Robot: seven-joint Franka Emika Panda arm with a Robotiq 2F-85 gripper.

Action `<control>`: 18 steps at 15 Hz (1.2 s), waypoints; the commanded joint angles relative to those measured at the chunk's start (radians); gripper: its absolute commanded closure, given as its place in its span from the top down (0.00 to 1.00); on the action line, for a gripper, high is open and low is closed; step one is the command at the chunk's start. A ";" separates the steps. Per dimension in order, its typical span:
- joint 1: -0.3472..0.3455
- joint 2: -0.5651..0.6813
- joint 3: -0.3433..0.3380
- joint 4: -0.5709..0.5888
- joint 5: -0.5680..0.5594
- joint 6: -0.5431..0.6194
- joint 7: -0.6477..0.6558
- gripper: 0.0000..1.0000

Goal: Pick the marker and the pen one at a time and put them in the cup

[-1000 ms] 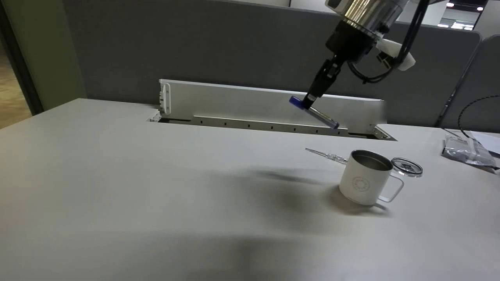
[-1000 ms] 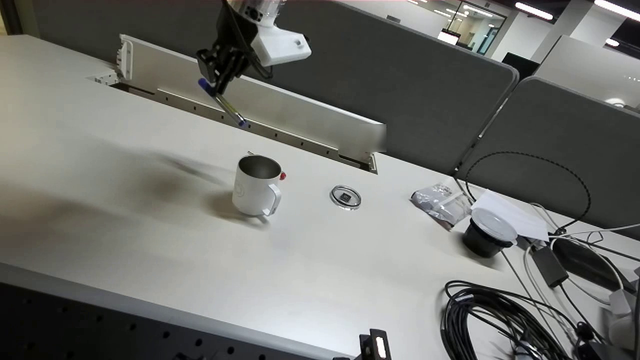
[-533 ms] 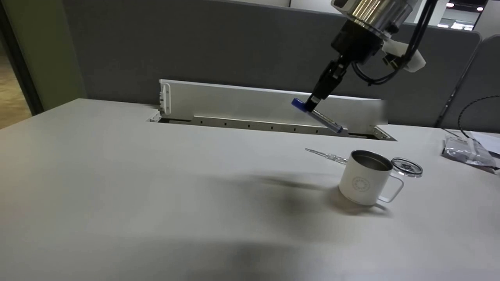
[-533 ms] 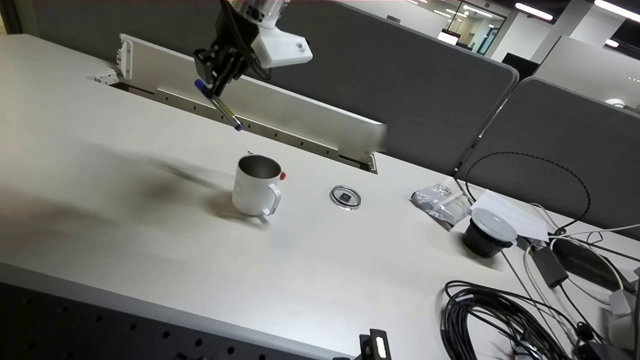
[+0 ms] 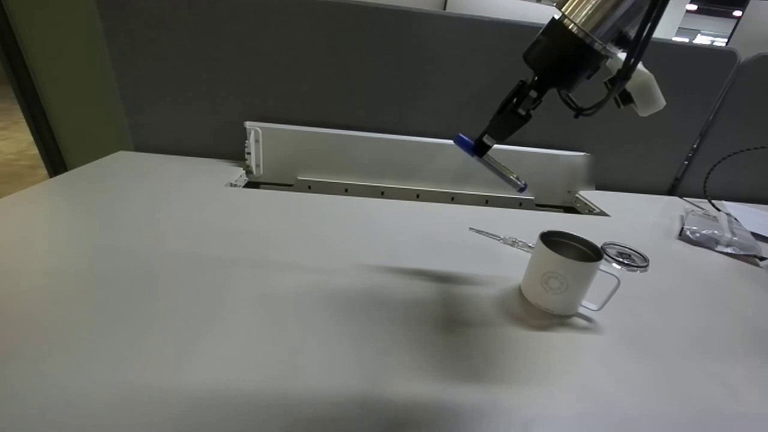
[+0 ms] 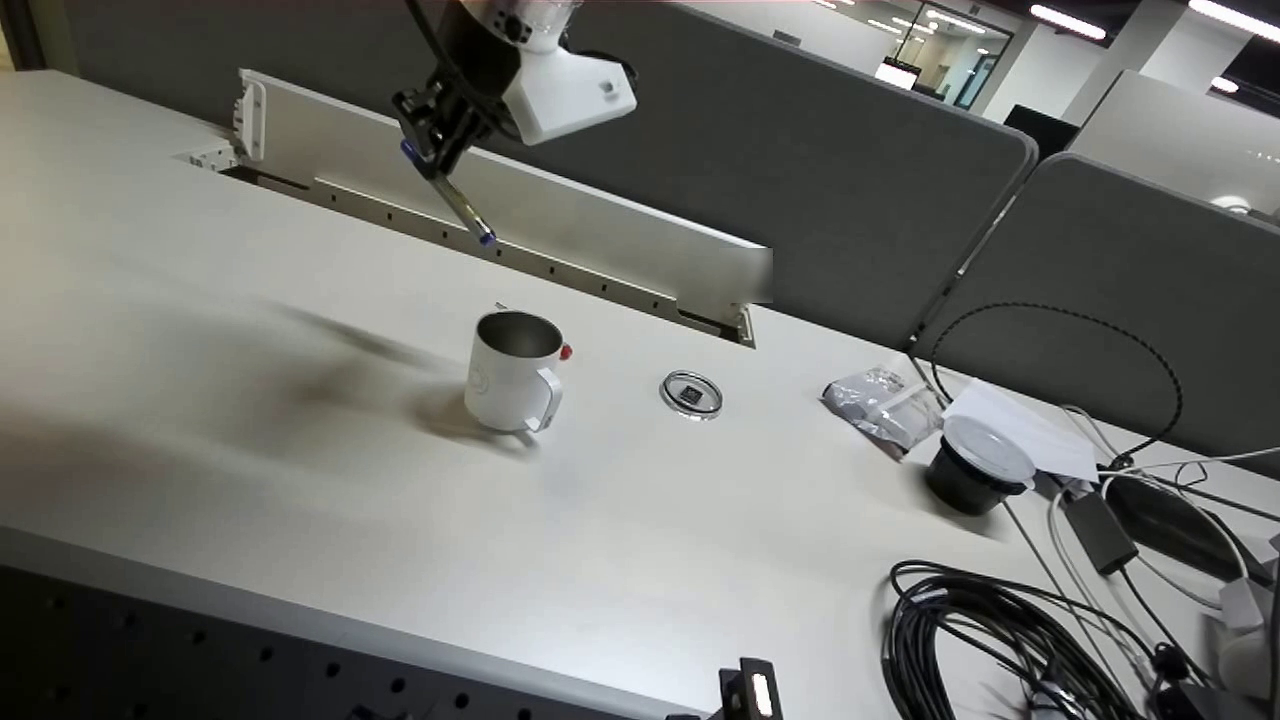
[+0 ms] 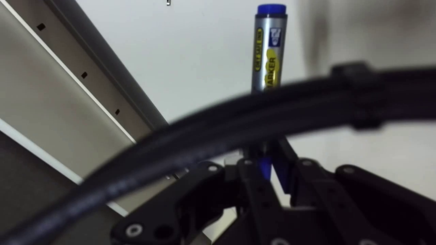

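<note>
Though a cable (image 7: 218, 132) hides contact, the tool (image 5: 482, 146) seems clamped high on the slanted marker (image 7: 269, 51).

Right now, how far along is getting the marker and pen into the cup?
Done: the marker is up off the table. In hand: the tool holds it tilted in the air, not yet in the cup. Left: put it in, then the pen, lying on the table partly behind the cup in an exterior view.

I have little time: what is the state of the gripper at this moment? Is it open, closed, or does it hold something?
Gripper: closed, its jaws holding the marker near the upper blue end, in the air.
</note>
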 commanded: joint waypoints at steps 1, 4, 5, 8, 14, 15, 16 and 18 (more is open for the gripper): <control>-0.231 0.087 0.182 -0.087 0.027 0.084 -0.089 0.07; -0.411 0.160 0.263 -0.188 -0.182 0.160 0.025 0.07; -0.471 0.194 0.276 -0.214 -0.244 0.177 0.042 0.07; -0.591 0.262 0.245 -0.270 -0.424 0.230 0.113 0.07; -0.608 0.395 0.087 -0.180 -0.674 0.236 0.184 0.07; -0.587 0.417 0.062 -0.152 -0.697 0.229 0.186 0.07; -0.572 0.445 0.045 -0.127 -0.715 0.219 0.189 0.07; -0.527 0.495 0.015 -0.081 -0.747 0.213 0.185 0.07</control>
